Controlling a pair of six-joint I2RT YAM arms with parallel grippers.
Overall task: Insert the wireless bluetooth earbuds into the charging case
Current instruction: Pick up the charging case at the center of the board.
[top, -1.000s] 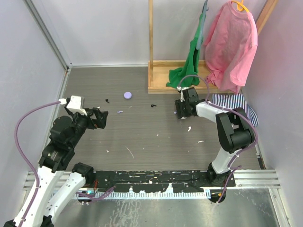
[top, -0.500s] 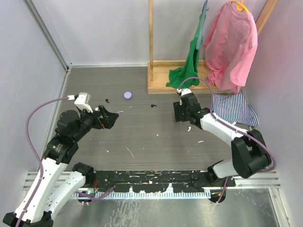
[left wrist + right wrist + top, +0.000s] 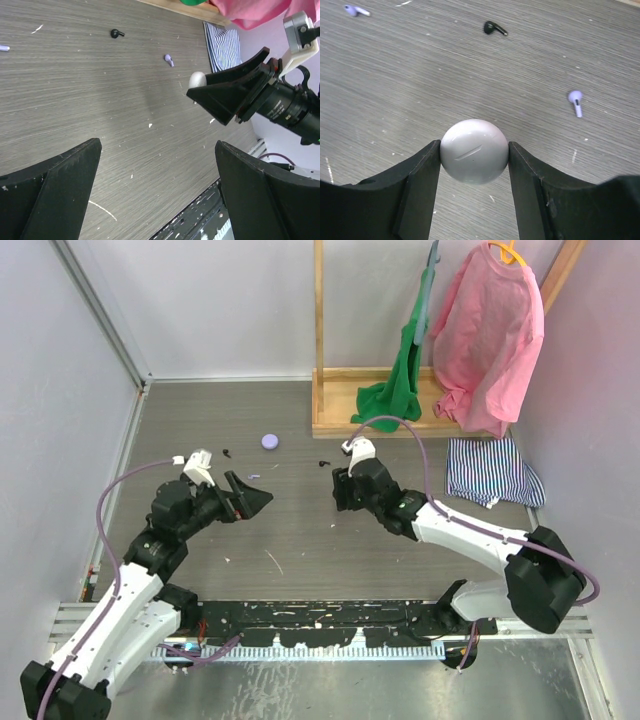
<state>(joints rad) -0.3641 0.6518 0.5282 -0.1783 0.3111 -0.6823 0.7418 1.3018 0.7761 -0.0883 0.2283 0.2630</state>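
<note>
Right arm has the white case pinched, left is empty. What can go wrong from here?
The white case is round and smooth, pinched only at its sides by the right gripper; it may squirt out.
The left gripper, open, points toward the right one; if both advance, they may collide.
The lilac earbud and black earbud are tiny; wide jaws may flick them away.

Lit brightly and evenly from overhead; throws only soft, faint shadows on the table [image 3: 300, 520]; glints mildly on the white case [image 3: 474, 150]; softens slightly around the near fingers [image 3: 55, 195].
</note>
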